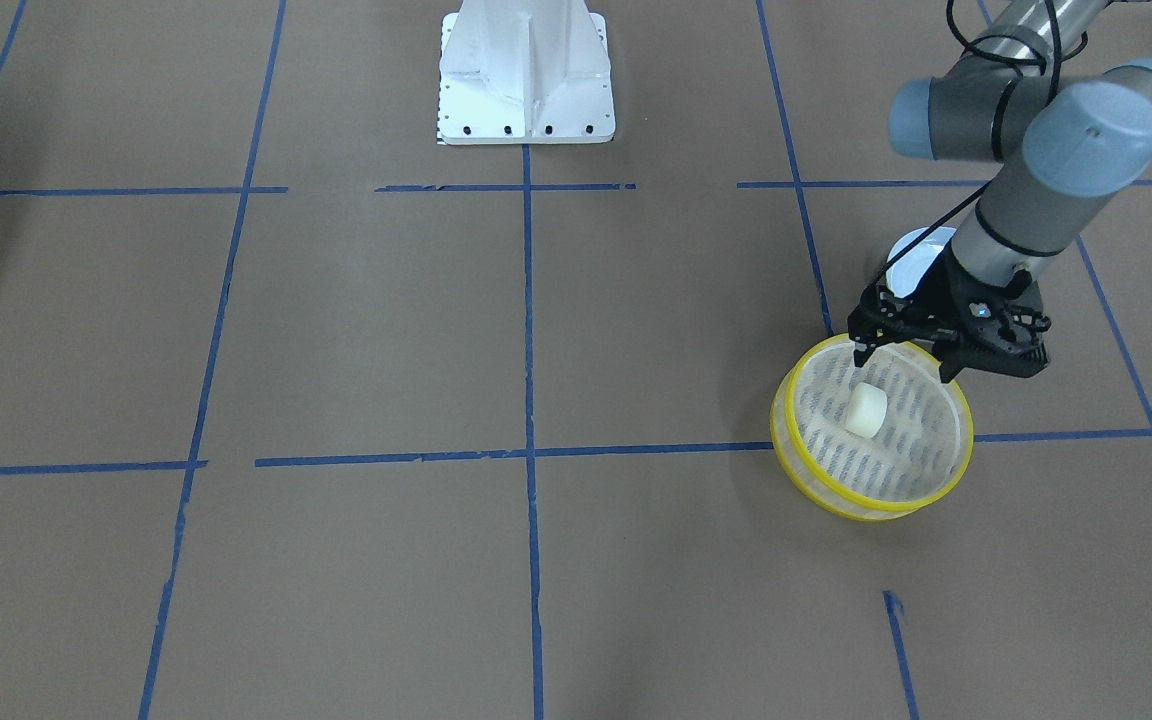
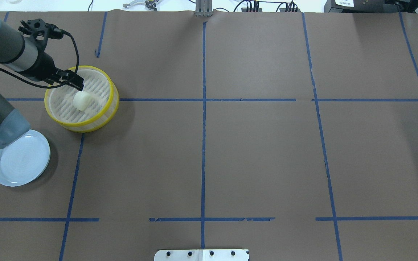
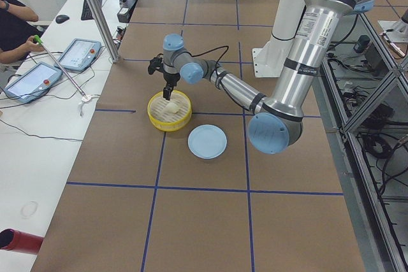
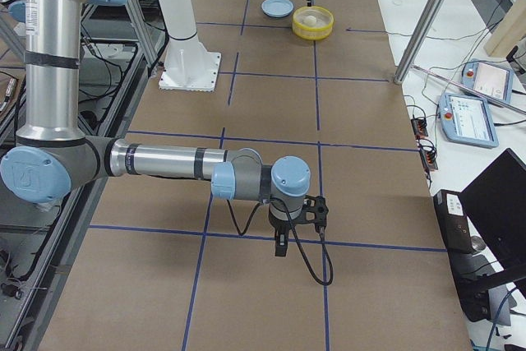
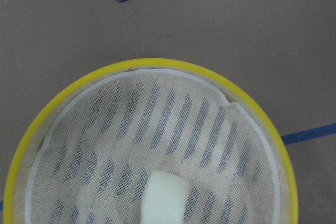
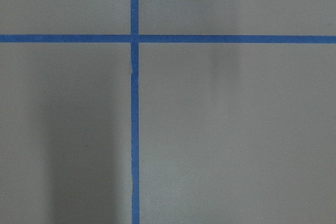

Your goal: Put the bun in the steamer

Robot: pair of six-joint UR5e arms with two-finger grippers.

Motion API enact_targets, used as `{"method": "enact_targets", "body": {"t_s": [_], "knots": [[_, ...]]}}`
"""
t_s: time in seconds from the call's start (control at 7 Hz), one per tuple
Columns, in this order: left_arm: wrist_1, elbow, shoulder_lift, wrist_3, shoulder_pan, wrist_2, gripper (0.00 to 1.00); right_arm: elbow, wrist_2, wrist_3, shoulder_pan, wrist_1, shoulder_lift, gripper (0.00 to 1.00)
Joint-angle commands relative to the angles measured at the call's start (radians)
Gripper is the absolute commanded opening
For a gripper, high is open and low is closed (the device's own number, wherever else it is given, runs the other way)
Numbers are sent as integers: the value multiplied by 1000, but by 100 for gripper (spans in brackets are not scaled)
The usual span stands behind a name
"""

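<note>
Bun (image 1: 866, 410) lies on the slotted mesh floor of the steamer (image 1: 876, 510), a little off centre toward the robot's side, touching nothing but the mesh. The steamer stands upright on the table (image 1: 336, 330) in its left part, nearer the operators' edge than the robot's edge.

The left gripper (image 1: 904, 362) hangs over the middle of the steamer, pointing down, with its two fingers spread wide and nothing between them. The bun sits below the fingertips, apart from both. In the left wrist view the bun shows at the bottom centre, with the yellow rim curving around it.

A light-blue plate (image 2: 20, 157) lies flat close to the table's left end, on the robot's side of the steamer, near it but not touching. The left arm's elbow covers part of it in the overhead view.

The right gripper (image 4: 280, 246) shows only in the right side view. It points down over the right part of the table, well apart from the steamer, and its fingers are spread wide. Its wrist camera sees only brown table and a crossing of blue tape (image 6: 135, 129).

A white mount base (image 1: 526, 90) sits at the middle of the robot's edge.
</note>
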Motion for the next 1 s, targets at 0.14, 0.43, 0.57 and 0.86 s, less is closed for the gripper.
{"method": "enact_targets", "body": {"t_s": [0.14,0.43,0.57,0.86], "knots": [[2,-136,183,219,-189,-65,100,0,0,0,0,0,0,100],[1,-117,284,354,-353,-143,100,0,0,0,0,0,0,100],[2,-56,309,511,-421,-194,100,0,0,0,0,0,0,100],[3,99,353,748,-562,-226,100,0,0,0,0,0,1,100]]}}
